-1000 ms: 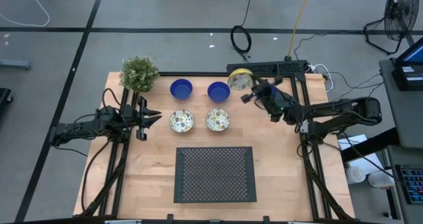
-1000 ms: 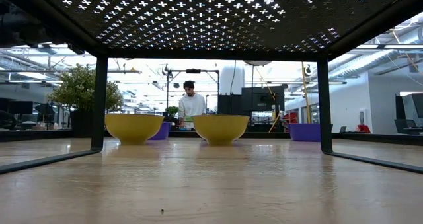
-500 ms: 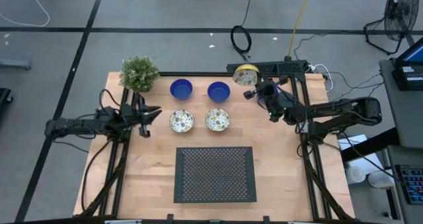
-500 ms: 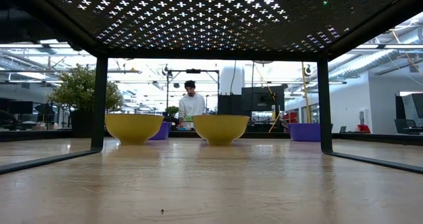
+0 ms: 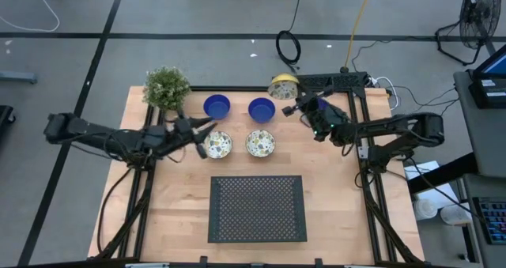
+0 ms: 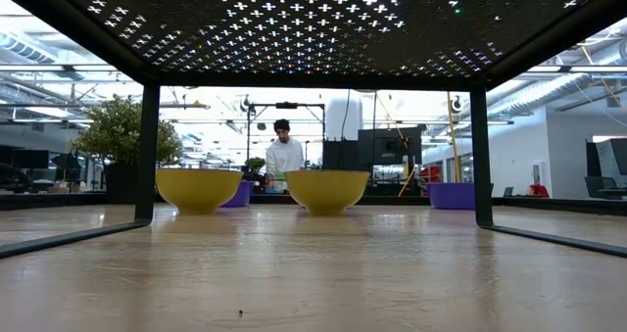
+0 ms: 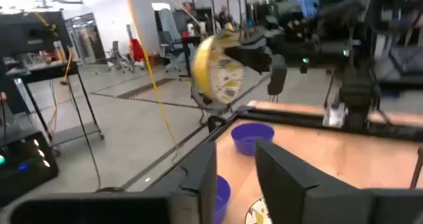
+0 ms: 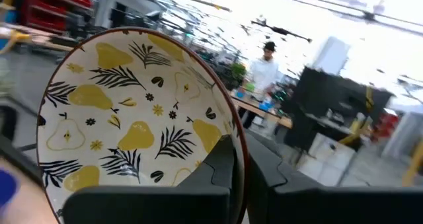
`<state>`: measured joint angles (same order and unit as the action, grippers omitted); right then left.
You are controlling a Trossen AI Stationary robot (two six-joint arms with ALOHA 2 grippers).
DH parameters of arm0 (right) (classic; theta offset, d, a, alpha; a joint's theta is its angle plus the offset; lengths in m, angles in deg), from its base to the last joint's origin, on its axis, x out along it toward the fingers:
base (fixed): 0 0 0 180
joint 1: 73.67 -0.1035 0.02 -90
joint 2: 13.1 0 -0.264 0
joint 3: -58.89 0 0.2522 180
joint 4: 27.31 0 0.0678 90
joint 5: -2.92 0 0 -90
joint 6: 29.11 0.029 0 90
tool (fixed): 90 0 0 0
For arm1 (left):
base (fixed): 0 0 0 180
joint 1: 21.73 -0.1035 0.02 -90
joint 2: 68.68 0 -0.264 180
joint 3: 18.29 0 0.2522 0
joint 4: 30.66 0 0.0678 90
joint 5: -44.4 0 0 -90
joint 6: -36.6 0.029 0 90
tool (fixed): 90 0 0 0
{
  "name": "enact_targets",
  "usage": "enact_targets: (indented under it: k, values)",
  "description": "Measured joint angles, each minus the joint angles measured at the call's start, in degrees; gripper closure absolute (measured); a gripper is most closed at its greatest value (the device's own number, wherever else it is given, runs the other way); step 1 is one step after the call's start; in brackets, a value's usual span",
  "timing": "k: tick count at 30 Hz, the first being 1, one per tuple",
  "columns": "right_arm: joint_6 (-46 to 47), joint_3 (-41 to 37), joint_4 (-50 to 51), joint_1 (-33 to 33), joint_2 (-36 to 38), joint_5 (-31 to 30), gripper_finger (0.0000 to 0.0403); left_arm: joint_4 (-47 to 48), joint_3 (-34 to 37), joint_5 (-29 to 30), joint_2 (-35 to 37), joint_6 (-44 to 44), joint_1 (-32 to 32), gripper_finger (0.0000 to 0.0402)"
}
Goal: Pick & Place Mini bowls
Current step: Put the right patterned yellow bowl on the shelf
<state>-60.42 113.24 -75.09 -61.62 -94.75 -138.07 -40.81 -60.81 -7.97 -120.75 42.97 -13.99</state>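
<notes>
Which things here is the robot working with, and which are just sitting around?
For the job:
held patterned bowl, in the right gripper
three blue bowls
two patterned bowls
left gripper

Just sitting around:
potted plant
black perforated mat

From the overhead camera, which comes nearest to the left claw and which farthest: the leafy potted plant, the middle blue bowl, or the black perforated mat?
Measured from the left gripper in the high view:
1. The leafy green potted plant, at the table's back left corner.
2. The middle glossy blue bowl, in the back row, toward the right arm.
3. The black perforated mat, at the table's front middle.
The first two are fairly close.
</notes>
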Motion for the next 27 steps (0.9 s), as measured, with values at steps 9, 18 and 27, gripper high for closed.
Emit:
enact_targets:
  k: [9, 18, 27]
  values:
    - [-2.6, 6.2, -1.3, -2.6, -6.1, 4.0, 0.0399, -0.4, -10.5, 13.2, -16.2, 8.0, -1.7, 0.0172]
    - [0.6, 7.9, -2.1, -4.7, -6.4, 11.2, 0.0399, -9.8, -11.8, 8.1, -22.4, 6.0, -5.5, 0.0149]
    - [1.4, 7.9, -3.4, -5.0, -6.4, 14.2, 0.0399, -14.0, -11.8, 1.0, -23.4, 5.2, -6.2, 0.0148]
